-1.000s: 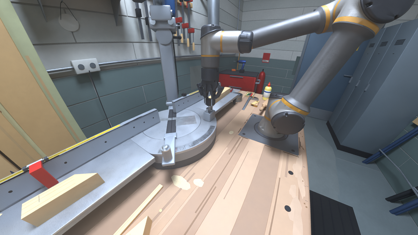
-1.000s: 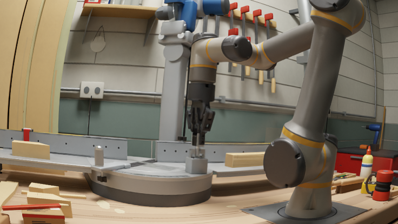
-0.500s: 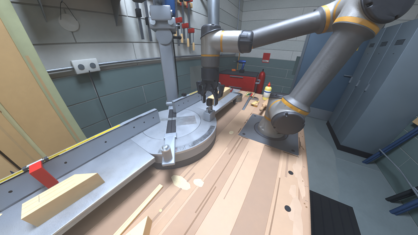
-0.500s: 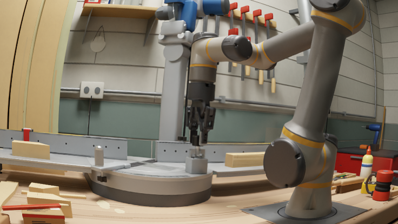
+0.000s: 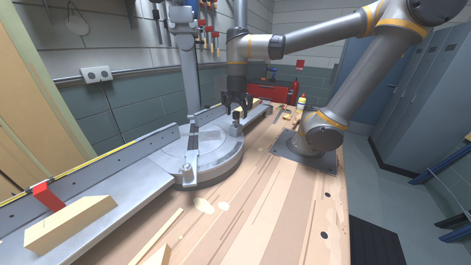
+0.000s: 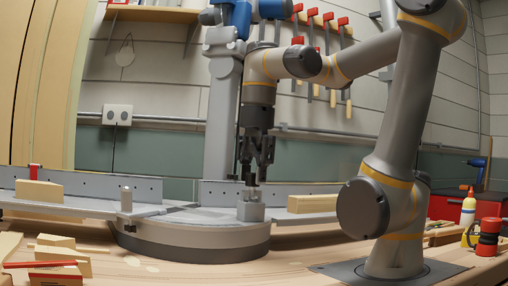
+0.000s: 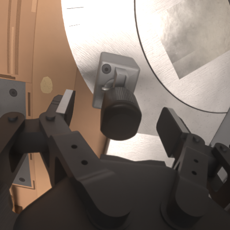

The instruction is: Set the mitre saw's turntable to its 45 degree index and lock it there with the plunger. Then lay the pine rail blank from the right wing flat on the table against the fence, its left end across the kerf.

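In the middle of the bench, the mitre saw's round turntable (image 5: 201, 145) (image 6: 193, 217) sits between the two wings. Its handle with a silver knob (image 5: 186, 168) (image 6: 125, 199) points toward the bench front. At the turntable's right rim a grey block carries the black plunger knob (image 5: 235, 115) (image 6: 250, 179) (image 7: 120, 114). My gripper (image 5: 237, 104) (image 6: 254, 169) (image 7: 119, 114) is directly over the knob, open and holding nothing. The pine rail blank (image 5: 248, 106) (image 6: 312, 203) lies on the right wing against the fence (image 5: 210, 113) (image 6: 220, 192).
A red tool chest (image 5: 270, 89) stands past the bench's far end. A pine offcut (image 5: 67, 222) (image 6: 39, 191) and a red stop (image 5: 47, 197) sit on the left wing. Scraps (image 6: 53, 254) lie at the bench front, a glue bottle (image 5: 300, 102) (image 6: 468, 208) on the right.
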Tool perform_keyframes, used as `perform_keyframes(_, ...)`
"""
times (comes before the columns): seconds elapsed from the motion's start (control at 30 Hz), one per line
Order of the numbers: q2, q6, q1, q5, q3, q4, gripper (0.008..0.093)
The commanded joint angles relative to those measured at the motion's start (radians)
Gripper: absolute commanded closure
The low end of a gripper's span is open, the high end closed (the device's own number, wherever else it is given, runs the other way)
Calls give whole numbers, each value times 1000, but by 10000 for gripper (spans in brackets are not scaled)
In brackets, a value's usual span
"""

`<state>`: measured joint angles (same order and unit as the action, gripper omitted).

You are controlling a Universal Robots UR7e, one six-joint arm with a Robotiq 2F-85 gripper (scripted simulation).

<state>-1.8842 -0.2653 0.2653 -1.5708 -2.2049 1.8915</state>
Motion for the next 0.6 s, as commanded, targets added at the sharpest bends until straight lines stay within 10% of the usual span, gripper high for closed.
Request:
perform_keyframes(0.0,0,0,0,0,0,0,234)
perform_keyframes(0.57,-11,0,0,0,27,-37,234)
